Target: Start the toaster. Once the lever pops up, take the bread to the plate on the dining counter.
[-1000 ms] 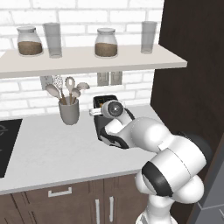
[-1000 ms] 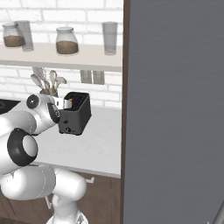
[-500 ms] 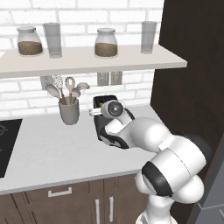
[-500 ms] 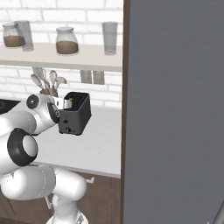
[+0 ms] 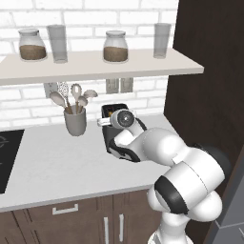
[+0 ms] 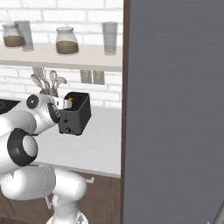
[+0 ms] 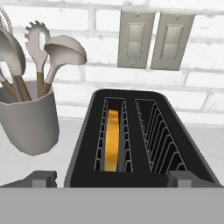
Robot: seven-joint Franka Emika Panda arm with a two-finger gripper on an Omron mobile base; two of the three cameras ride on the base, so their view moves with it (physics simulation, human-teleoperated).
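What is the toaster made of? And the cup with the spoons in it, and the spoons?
The toaster looks like dark, matte metal or plastic; its slots show thin wire guards. The cup seems to be plain grey ceramic or stone: smooth, dull, thick-walled, though that's a guess. The spoons look like pale grey metal or plastic heads on brown, wood-like handles.

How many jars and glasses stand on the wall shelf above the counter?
4: a jar at the shelf's left end, a glass beside it, a second jar mid-shelf, a second glass at the right. None seems hidden.
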